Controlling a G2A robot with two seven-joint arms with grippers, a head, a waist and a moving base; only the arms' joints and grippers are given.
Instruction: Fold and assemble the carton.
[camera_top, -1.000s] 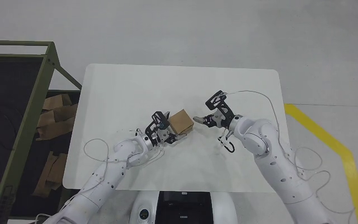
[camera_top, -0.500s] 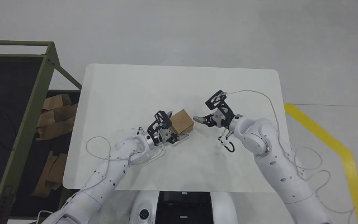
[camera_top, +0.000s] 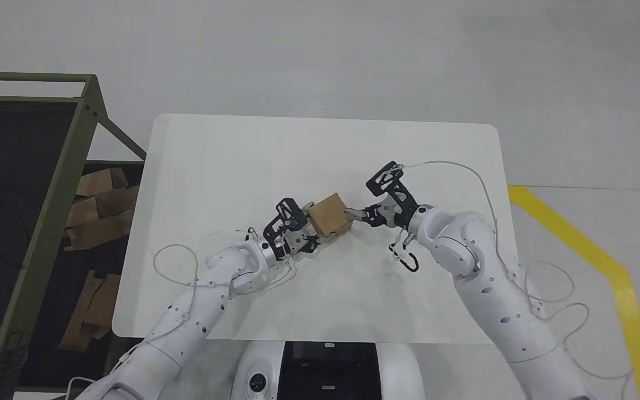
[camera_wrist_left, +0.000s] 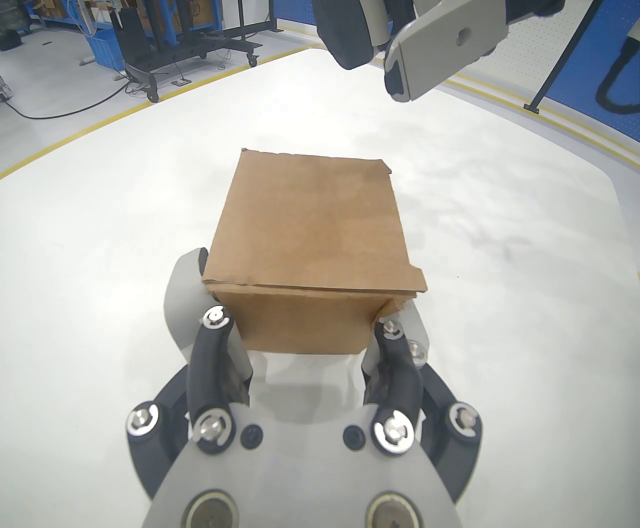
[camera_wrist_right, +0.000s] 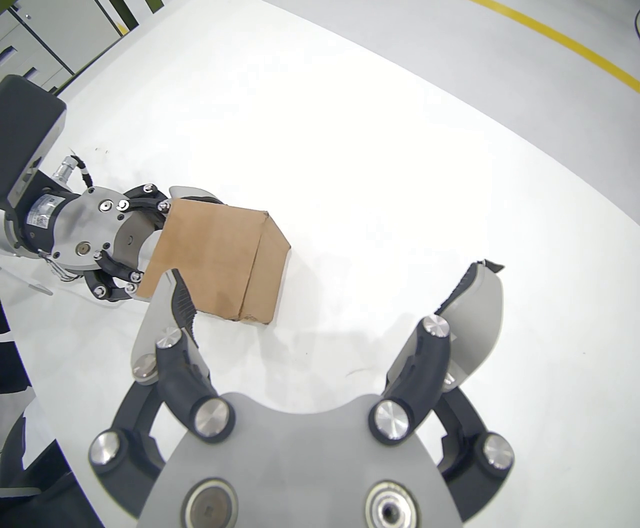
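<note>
No readable text, numbers or signs, one small wrist label (camera_wrist_right: 44, 212) illegible

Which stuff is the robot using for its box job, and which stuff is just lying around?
For the job: carton; left gripper, jaws gripping it; right gripper, jaws open.
Lying about: cardboard pieces in the green-framed bin; yellow floor line.

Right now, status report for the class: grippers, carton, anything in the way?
Left gripper shut on carton. Right gripper open, close beside it. Nothing between them.
</note>
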